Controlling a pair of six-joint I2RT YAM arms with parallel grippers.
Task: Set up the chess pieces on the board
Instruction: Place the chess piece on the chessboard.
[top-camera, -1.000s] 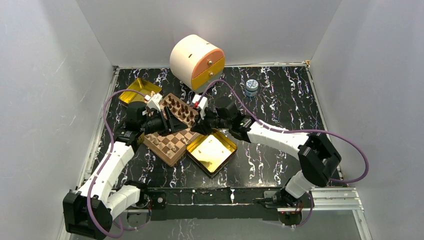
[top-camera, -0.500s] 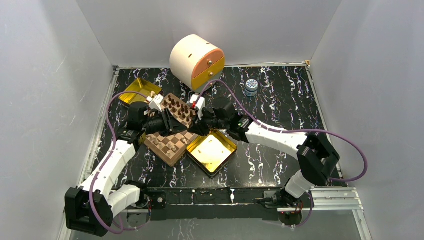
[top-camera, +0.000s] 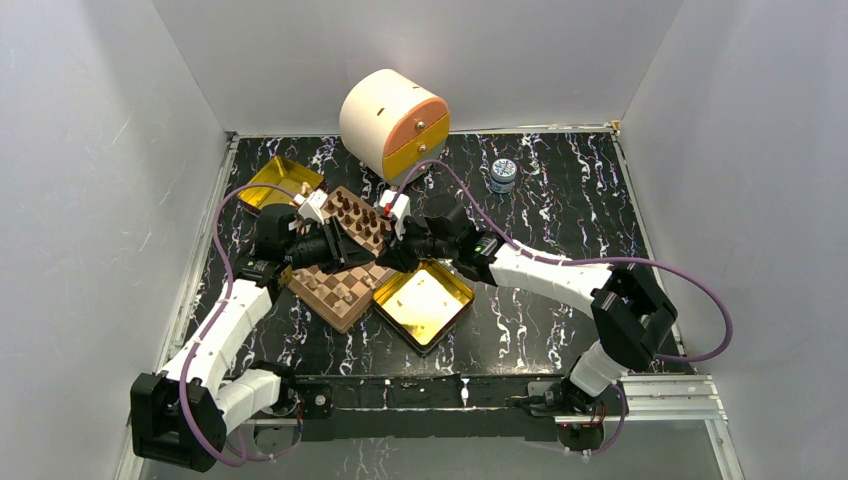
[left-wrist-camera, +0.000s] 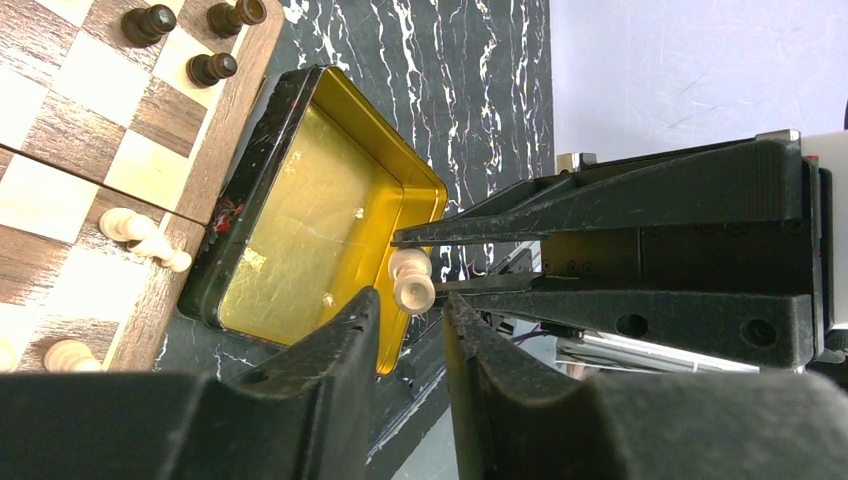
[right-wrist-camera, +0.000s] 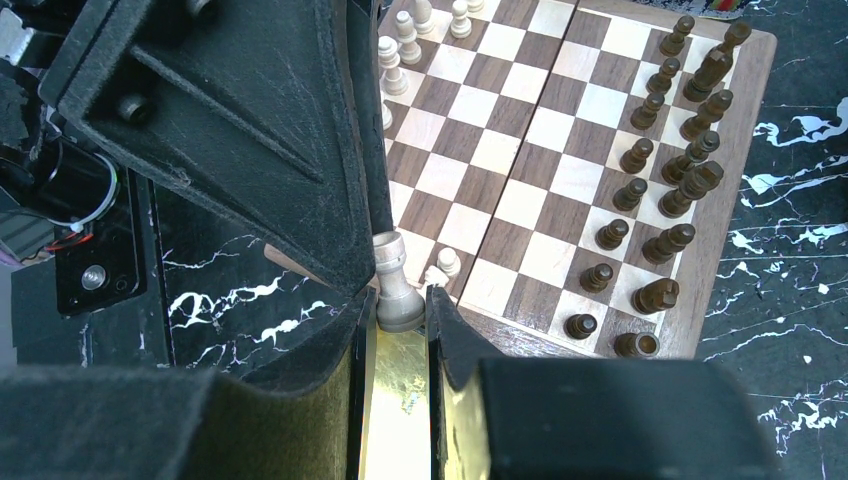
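Both arms reach forward and inward, wrists meeting nose to nose at mid-scene. Left arm angles up from left base. Right arm stretches long, forearm near level. Right end effector clamps base of light piece, fingers tight either side. Left end effector jaws narrow, slim gap showing, tips flanking same piece. Contact unclear.

Light piece pinched above the tin's corner
The right gripper reaches in from the right and clamps a light tan piece between its fingertips. The gold tin lies beside the board.
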